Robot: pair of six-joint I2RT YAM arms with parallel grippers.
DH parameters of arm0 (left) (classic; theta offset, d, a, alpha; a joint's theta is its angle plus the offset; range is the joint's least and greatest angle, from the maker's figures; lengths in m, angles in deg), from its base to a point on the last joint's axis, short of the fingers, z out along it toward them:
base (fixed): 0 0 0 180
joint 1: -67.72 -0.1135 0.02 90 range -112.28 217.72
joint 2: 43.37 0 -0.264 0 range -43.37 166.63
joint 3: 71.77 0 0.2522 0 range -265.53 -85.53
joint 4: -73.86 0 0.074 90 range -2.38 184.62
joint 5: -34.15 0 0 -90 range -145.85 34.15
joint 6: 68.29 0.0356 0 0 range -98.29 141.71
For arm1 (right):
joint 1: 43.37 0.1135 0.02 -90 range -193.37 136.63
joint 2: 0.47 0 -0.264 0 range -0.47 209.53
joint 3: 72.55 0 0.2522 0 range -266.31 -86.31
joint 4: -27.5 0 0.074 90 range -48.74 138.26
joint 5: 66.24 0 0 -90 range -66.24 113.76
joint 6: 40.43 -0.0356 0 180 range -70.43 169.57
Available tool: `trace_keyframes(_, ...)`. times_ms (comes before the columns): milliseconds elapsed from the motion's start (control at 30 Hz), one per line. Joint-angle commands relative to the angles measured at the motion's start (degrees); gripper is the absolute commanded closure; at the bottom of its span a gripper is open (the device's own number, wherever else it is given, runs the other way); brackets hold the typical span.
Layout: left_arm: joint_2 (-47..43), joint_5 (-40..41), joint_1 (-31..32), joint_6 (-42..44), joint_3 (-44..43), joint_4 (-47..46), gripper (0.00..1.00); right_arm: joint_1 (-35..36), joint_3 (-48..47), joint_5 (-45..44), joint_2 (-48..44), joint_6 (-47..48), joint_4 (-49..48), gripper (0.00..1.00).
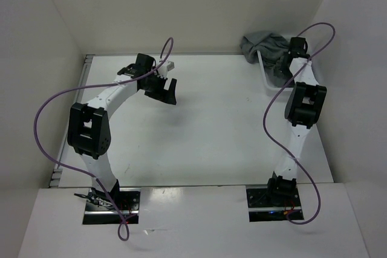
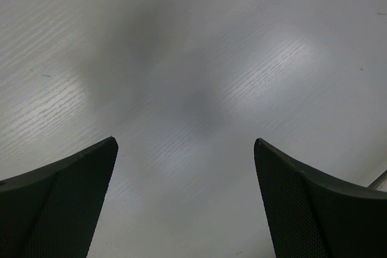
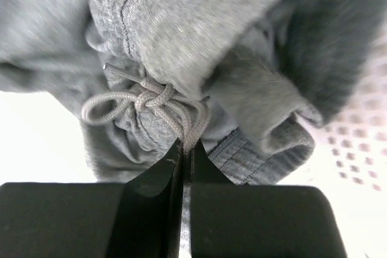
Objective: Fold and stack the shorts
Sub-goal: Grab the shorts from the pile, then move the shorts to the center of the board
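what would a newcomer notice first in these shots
A crumpled heap of grey shorts spills over a white basket at the far right corner of the table. The right gripper is pinched shut on the drawstring just below its knot. Opposite, the left gripper hangs wide open over bare tabletop.

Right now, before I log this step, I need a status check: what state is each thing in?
shorts: crumpled, not folded, drawstring tied, in the basket.
basket: at the far right of the table, holding the shorts.
left gripper: open, empty, over bare table.
right gripper: shut on the drawstring beside its knot.
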Motion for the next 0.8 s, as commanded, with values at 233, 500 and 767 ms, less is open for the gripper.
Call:
trace_keyframes(233,-2.9,2.4,0.0,0.2,-4.5,-1.4,0.0,7.2,-13.6,-7.4,-18.2,-1.0,-1.7,1.0)
trace_keyframes(500,-7.9,10.0,-0.6,0.2,-7.8,-4.5,0.0,18.8,-35.2,-8.0,-25.1,-2.3,4.3,1.0)
trace_keyframes(767,-11.6,6.2,-10.6,0.2,-13.4,-5.0,0.0,33.8,-60.9,1.9,-17.2,-8.7,15.5,1.0)
